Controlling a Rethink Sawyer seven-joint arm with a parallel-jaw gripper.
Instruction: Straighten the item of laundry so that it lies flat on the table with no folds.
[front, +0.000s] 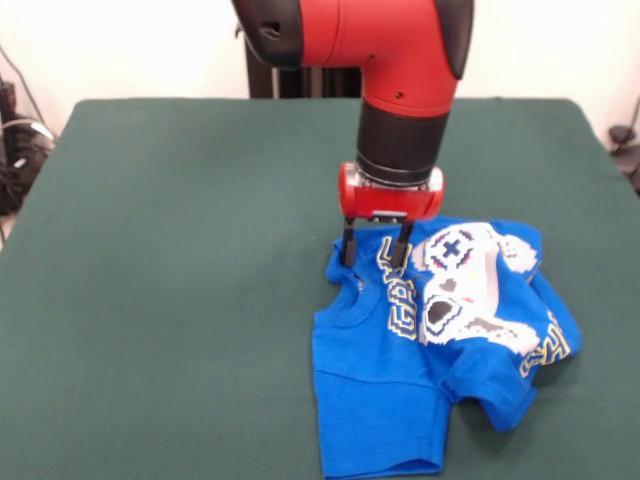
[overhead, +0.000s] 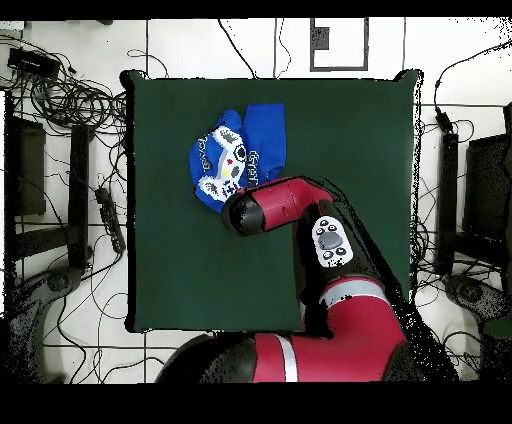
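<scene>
A red and black robot arm (front: 400, 70) reaches down from twelve o'clock in the front view to a small bright blue T-shirt (front: 400, 390) lying crumpled on a dark green table (front: 160, 300). The shirt sits toward four o'clock of the table's middle in this view, bunched and folded over itself, so the white-grey pixel game controller print (front: 465, 285) is creased and the yellow-outlined lettering (front: 400, 315) reads only in part. One sleeve sticks out toward six o'clock. The gripper (front: 377, 245) stands at the shirt's eleven o'clock edge, its two dark fingers (front: 349, 245) spread apart and pointing straight down, their tips at the cloth, with nothing clamped between them. In the overhead view the shirt (overhead: 262, 135) lies toward eleven o'clock of the table's (overhead: 350, 200) centre, and the arm (overhead: 290, 205) covers its six o'clock edge.
</scene>
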